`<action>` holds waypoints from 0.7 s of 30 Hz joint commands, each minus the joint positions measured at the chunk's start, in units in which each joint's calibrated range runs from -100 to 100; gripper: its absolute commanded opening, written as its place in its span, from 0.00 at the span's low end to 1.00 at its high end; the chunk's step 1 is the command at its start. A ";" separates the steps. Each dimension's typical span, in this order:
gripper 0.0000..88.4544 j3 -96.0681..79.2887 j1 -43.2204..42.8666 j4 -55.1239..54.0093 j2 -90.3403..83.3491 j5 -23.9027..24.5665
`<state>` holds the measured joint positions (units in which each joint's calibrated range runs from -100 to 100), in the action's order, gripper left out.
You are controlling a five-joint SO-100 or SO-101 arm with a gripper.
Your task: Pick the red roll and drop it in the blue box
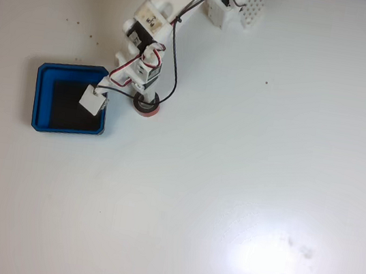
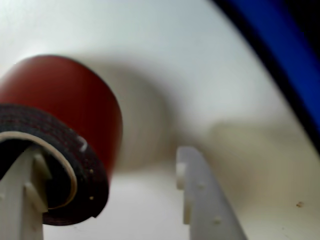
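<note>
Gripper (image 2: 107, 200): jaws parted in the wrist view, the left finger (image 2: 20, 200) standing inside the hollow core of the red roll (image 2: 65, 110), the right finger outside it with a gap between, so the roll is hooked but not clamped. White desk (image 1: 244, 187), glare patch lower right; the roll lies upper left of centre in the fixed view (image 1: 146, 106), just right of the blue box (image 1: 40, 98). Arm (image 1: 154, 29) reaches from the top edge down-left.

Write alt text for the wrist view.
A red roll sits close up at left, with one white finger of the end effector in its hollow core and the other outside. A blue box edge crosses the upper right above the white table.
</note>
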<state>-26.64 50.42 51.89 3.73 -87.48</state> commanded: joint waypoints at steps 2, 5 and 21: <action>0.26 3.37 0.34 -0.24 -0.38 -0.17; 0.26 3.28 0.34 -0.24 -0.38 -0.17; 0.01 3.10 0.34 0.01 -0.72 0.36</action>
<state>-26.55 50.42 51.89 3.81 -87.31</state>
